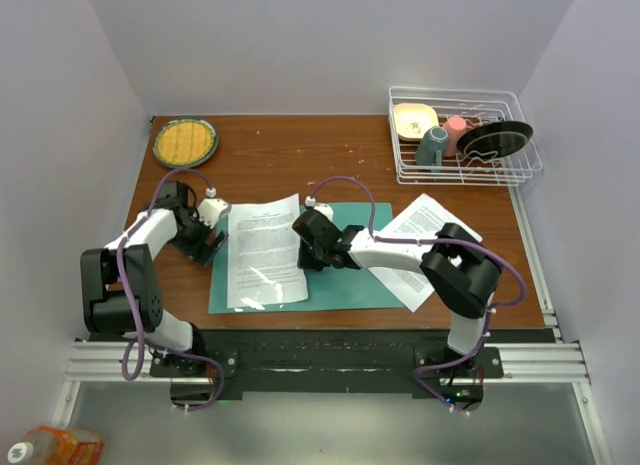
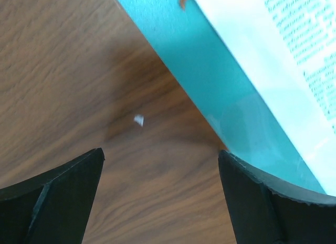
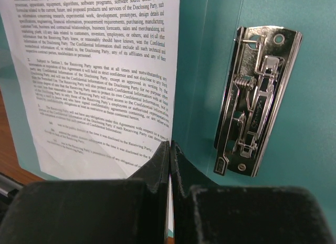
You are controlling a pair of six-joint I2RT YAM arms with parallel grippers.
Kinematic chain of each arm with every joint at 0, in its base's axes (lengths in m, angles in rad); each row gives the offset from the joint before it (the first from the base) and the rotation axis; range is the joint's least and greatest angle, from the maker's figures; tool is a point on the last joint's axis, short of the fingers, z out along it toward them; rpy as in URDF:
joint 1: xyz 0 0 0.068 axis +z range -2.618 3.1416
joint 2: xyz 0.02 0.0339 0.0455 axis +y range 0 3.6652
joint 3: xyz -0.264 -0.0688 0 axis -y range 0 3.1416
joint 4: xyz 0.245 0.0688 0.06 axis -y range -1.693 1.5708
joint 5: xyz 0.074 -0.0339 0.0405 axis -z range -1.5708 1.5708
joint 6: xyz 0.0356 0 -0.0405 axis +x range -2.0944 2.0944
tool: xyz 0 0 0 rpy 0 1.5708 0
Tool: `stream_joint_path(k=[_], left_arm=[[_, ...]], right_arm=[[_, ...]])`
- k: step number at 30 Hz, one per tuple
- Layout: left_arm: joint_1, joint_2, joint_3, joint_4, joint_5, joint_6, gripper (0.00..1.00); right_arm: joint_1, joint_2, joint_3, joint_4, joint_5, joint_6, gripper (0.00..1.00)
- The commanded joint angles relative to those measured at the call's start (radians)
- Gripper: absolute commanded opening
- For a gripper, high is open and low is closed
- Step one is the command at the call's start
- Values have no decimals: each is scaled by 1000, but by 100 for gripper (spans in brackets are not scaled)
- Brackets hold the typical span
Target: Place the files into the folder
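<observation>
The teal folder point(image 1: 345, 285) lies open on the wooden table. One printed sheet point(image 1: 262, 250) lies on its left half. Another sheet point(image 1: 425, 225) lies on the table at the folder's right, partly under my right arm. My right gripper point(image 1: 305, 247) is shut on the right edge of the sheet on the folder; in the right wrist view the sheet point(image 3: 100, 71) runs between the closed fingers point(image 3: 169, 144), beside the folder's metal clip point(image 3: 257, 102). My left gripper point(image 1: 212, 235) is open and empty, low over the wood at the folder's left edge point(image 2: 210, 81), its right finger point(image 2: 262, 202) by that edge.
A white wire dish rack point(image 1: 465, 135) with cups and plates stands at the back right. A green plate with a yellow middle point(image 1: 184, 141) sits at the back left. A small white crumb point(image 2: 139, 120) lies on the wood near the left gripper.
</observation>
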State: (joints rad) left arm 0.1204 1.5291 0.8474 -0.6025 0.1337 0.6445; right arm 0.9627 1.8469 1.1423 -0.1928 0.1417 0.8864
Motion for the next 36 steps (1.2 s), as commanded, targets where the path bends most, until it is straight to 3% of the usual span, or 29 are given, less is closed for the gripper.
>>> stream_joint_path(k=[1, 8, 18, 25, 36], left_arm=[[21, -95, -5, -89, -11, 154, 99], [19, -205, -60, -146, 99, 256, 100], [10, -296, -315, 35, 44, 397, 100], [10, -303, -357, 116, 86, 415, 100], [-25, -303, -367, 102, 115, 385, 100]], right_arm=[[7, -9, 8, -45, 33, 29, 0], [7, -5, 0, -48, 32, 40, 0], [7, 5, 46, -96, 7, 54, 0], [8, 21, 73, -109, -37, 63, 0], [27, 77, 134, -112, -79, 88, 0]])
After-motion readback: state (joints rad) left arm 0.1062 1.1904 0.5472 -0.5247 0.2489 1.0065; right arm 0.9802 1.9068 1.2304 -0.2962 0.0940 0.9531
